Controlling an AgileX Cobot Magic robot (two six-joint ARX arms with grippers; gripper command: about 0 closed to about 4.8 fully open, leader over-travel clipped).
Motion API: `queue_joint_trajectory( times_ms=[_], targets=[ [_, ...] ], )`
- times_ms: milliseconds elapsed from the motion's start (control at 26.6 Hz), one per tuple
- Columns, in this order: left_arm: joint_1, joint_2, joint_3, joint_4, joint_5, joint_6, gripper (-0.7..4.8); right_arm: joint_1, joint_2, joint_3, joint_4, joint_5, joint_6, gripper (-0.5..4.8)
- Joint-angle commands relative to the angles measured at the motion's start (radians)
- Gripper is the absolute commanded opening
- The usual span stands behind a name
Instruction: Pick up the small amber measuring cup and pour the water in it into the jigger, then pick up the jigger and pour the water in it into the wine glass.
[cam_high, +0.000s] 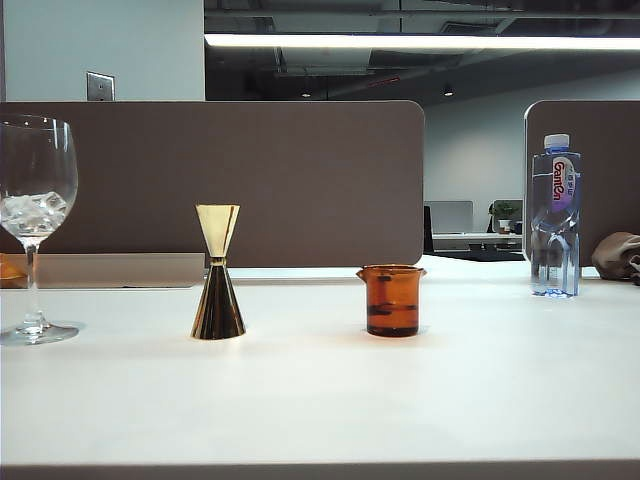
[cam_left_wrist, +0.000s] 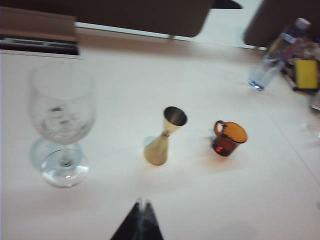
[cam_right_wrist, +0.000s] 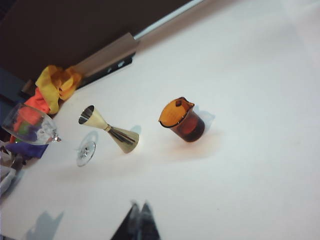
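Left gripper (cam_left_wrist: 141, 220): two dark, nearly black fingers were seen, tapered to a pointed wedge; edges were blurred.
Right gripper (cam_right_wrist: 140, 220): the same dark, wedge-shaped fingertips were shown, with a faint pale sheen on one edge.
Cables, screws, markings: none could be made out.

the right gripper (cam_right_wrist: 140, 212), jaws together, hangs above the table (cam_right_wrist: 260, 165) near the jigger (cam_right_wrist: 110, 131) and amber cup (cam_right_wrist: 182, 119).
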Motion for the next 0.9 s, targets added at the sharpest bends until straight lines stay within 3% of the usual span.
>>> queue_joint_trajectory(
  times_ms=[38,188,376,639,903],
  targets=[
    [0.0,0.014,0.047,-0.042,-0.021,0.007,-0.02,0.002,0.082,0.035,0.011,-0.055,-0.067,-0.05],
    [0.0,0.013,0.045,-0.045,0.015,0.097,-0.02,0.037,0.168,0.045,0.11,-0.084,-0.078,0.04],
    [0.0,0.013,0.045,-0.042,0.025,0.1,-0.02,0.051,0.251,0.045,0.29,-0.098,-0.07,0.33],
    [-0.023,0.013,0.043,-0.04,0.063,0.1,-0.02,0.053,0.385,0.045,0.304,-0.192,-0.072,0.33],
    [-0.05,0.013,0.025,-0.033,0.066,0.1,-0.02,0.095,0.506,0.041,0.367,-0.188,-0.122,0.32]
  ],
)
